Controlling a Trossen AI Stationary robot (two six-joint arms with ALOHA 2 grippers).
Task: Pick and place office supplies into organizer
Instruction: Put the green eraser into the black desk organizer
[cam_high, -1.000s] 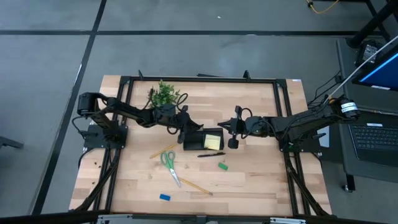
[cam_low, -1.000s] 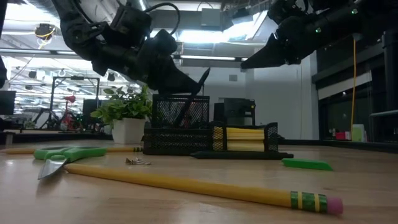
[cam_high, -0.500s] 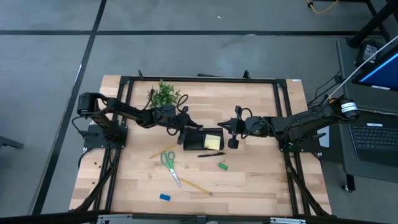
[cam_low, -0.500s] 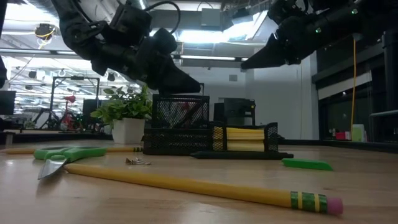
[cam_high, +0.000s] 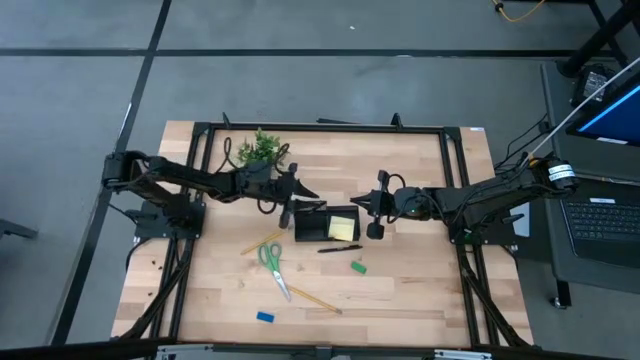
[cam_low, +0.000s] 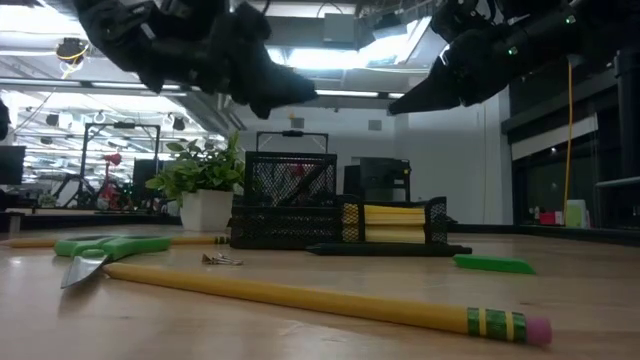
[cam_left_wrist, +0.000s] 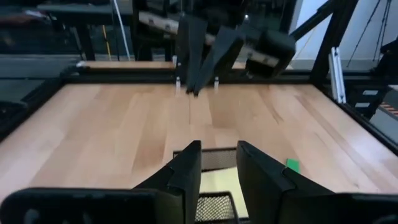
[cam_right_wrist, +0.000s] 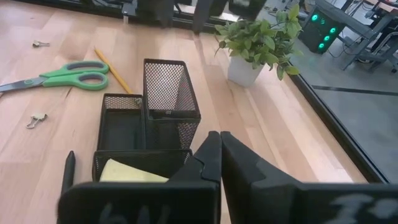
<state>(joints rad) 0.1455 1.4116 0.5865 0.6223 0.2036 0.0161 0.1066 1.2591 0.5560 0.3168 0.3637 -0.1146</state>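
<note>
**Both tools hang over the organizer**

On the left we see the left tool hovering just beside the organizer, its fingers parted by a narrow gap and holding nothing. The black mesh organizer sits mid-surface with a yellow sticky-note pad lying in its low compartment. In front of it we spot the green-handled scissors, a yellow pencil, a small blue block, a black pen and a small green block, all loose on the wood. Over on the right, the right tool hangs just beside the organizer, fingers pressed together, empty.
</note>
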